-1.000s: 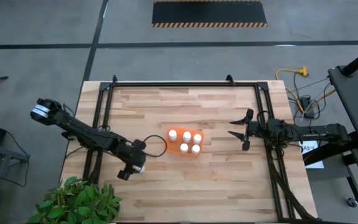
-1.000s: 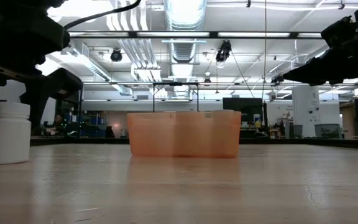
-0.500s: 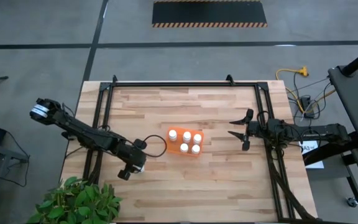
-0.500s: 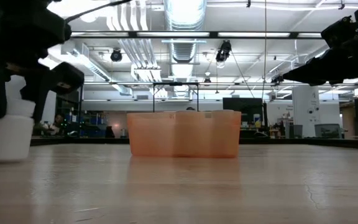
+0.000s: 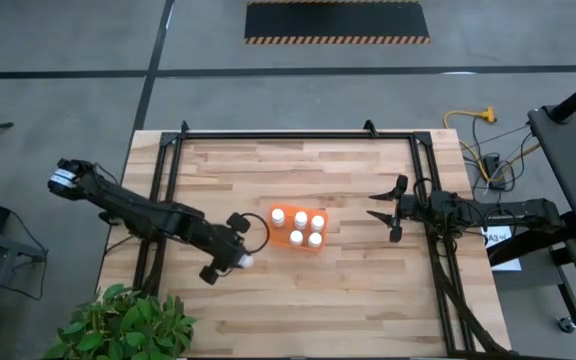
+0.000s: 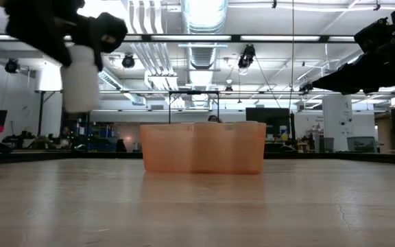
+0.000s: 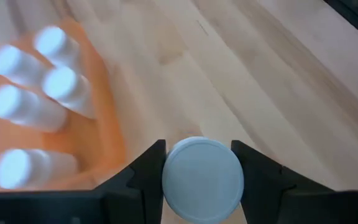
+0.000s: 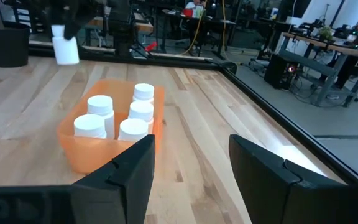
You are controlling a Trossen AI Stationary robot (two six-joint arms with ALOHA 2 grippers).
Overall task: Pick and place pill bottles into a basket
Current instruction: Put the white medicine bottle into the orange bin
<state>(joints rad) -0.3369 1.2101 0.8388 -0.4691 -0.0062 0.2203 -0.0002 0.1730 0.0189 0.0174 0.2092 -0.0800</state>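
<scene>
My left gripper (image 5: 238, 259) is shut on a white pill bottle (image 6: 81, 77), held in the air just to the near left of the orange basket (image 5: 276, 236). In the left wrist view the bottle's round cap (image 7: 202, 179) shows between my two fingers. The basket stands on the table's middle with several white bottles (image 8: 100, 104) upright in it. It also shows in the low view (image 6: 203, 147). My right gripper (image 5: 383, 212) is open and empty, off the table to the right of the basket. My left gripper pinches the bottle's upper part, by its cap (image 7: 169, 182), between its two fingers (image 7: 143, 177), one on each side. The fingers come from above, pointing down. The bottle hangs upright below them, lifted clear of the table.
Black frame rails (image 5: 163, 200) run along the table's left, far and right sides (image 5: 426, 190). A green plant (image 5: 118, 320) stands at the near left corner. Bare wooden table (image 5: 308, 300) lies in front of the basket.
My left gripper has risen with the white bottle and gone toward the table's right edge, nearer the basket. The bottle stood on the table a second ago and now hangs upright, lifted clear.
</scene>
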